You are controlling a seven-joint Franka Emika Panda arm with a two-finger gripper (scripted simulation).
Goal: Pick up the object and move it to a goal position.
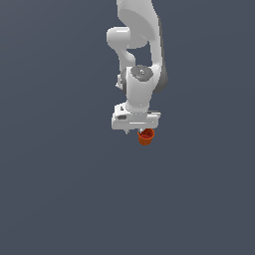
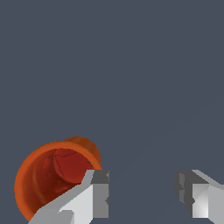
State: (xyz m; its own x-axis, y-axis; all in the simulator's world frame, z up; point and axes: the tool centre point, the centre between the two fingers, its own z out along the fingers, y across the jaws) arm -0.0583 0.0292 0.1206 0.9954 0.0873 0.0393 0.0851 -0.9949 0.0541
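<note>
Near the centre of the exterior frame, just below the white arm, the cup (image 1: pixel 146 136) is seen under the gripper (image 1: pixel 140 130). At the wrist, the fingers (image 2: pixel 94 197) are held apart with nothing between them, and the cup (image 2: pixel 52 175) is off to one side, outside the gap. Alignment is judged unfinished: the gripper must be shifted over the cup before being closed.

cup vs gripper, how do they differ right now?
Colour: the cup is orange-red; the gripper is white with grey pads. Size: in the exterior view the cup is far smaller than the gripper. Position: the cup lies outside one finger, not in the gap between the fingers, which is empty. Both sit close together against the plain grey background.
</note>
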